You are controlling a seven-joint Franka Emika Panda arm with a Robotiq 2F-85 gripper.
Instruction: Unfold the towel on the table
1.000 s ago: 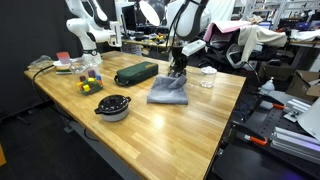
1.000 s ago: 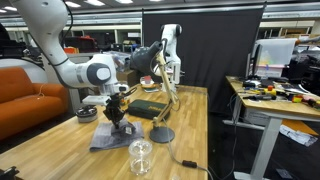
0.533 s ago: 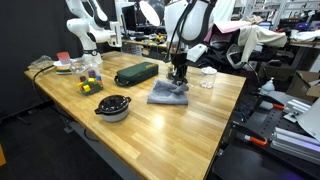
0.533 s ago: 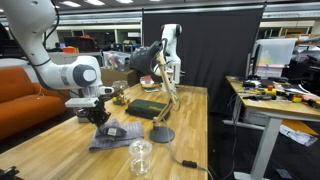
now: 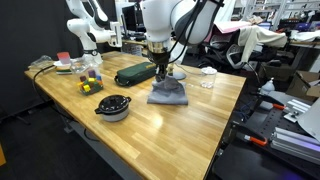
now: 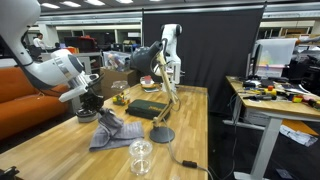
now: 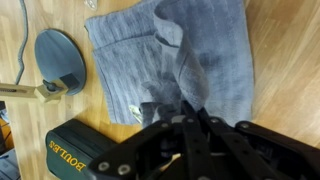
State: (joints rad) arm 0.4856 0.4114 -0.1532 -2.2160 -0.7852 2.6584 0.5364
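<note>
Wrist view: towel point(image 7: 215, 60) near dark green case point(image 7: 80, 155)

towel point(image 5: 168, 94) on table point(image 5: 175, 132), case point(image 5: 136, 73) beside it, bowl point(image 5: 112, 106) nearby

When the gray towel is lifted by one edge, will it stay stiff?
Probably not: the towel drapes in a soft fold from the gripper. It looks thin, so likely light, and may drag across the wooden table.

a robotics lab: other robot arms point(image 5: 82, 25), cluttered workbenches point(image 6: 268, 98).
</note>
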